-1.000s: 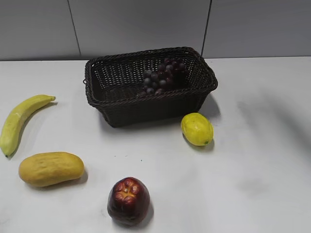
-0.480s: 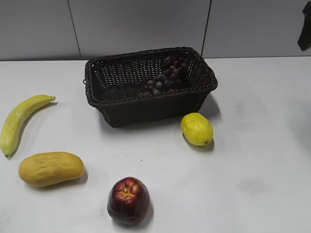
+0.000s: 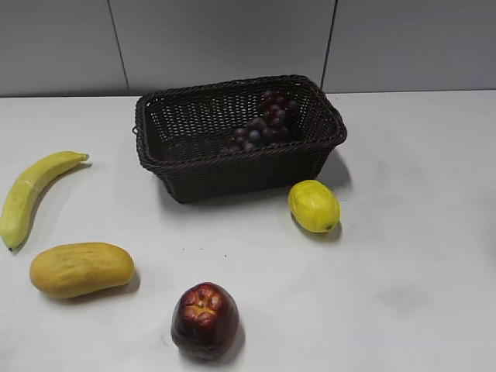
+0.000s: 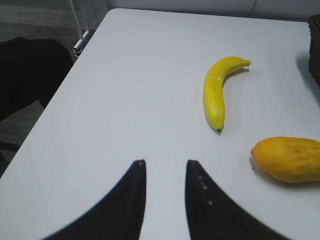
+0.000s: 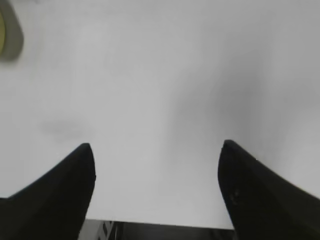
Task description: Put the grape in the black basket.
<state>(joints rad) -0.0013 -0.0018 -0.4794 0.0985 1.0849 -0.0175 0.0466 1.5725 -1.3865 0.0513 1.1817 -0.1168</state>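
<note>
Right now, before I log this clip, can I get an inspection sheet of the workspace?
Surface: white table, faint smudges.
Job's things: bunch of dark red-purple grapes lies inside the rectangular dark woven wicker basket, toward its right back corner.
Clutter: yellow-green banana, orange-yellow mango, dark red apple, yellow lemon, all on the table outside the basket.
Grippers: left gripper narrowly open, empty; right gripper wide open, empty.
Cables: nothing seen.
Surroundings: grey panelled wall.

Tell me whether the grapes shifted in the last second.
Yes. The grapes slid slightly right and toward the front wall of the basket, judged against its rim.
</note>
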